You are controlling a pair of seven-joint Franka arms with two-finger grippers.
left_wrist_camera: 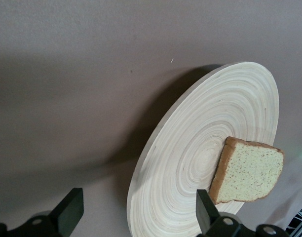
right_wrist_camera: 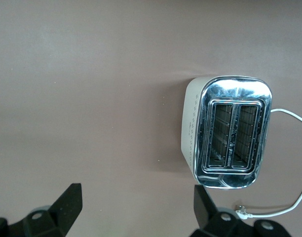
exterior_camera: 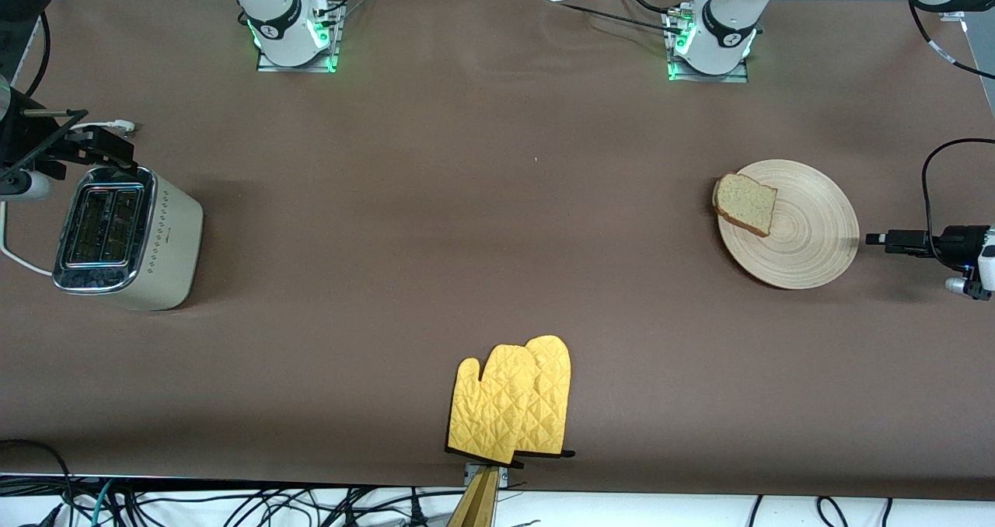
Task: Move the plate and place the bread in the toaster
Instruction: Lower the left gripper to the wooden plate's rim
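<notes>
The left gripper (exterior_camera: 877, 239) hung low at the left arm's end of the worktop (exterior_camera: 466, 224), just beside the plate's rim without touching it, its fingers (left_wrist_camera: 206, 211) spread wide and holding nothing. The right gripper (exterior_camera: 116, 134) was over the worktop at the right arm's end, next to the toaster's top, and it too stood wide open and empty, as its own wrist view showed with both fingers (right_wrist_camera: 67, 202) parted well apart. The plate (exterior_camera: 808, 239), a pale wooden round with ring grooves, lay flat on the worktop toward the left arm's end. The bread (exterior_camera: 746, 203) rested on the plate at the edge toward the right arm's end, its one corner reaching slightly past the rim; in the left wrist view the bread (left_wrist_camera: 247, 170) lay on the plate (left_wrist_camera: 190, 158) ahead of the open gripper (left_wrist_camera: 136, 212). The toaster (exterior_camera: 128, 235) stood upright at the right arm's end, well apart from the plate, its two slots empty and its white cord (right_wrist_camera: 289, 195) trailing from it on the worktop. A pair of yellow oven mitts (exterior_camera: 513, 401) lay at the worktop's edge nearest the front camera, between toaster and plate.
</notes>
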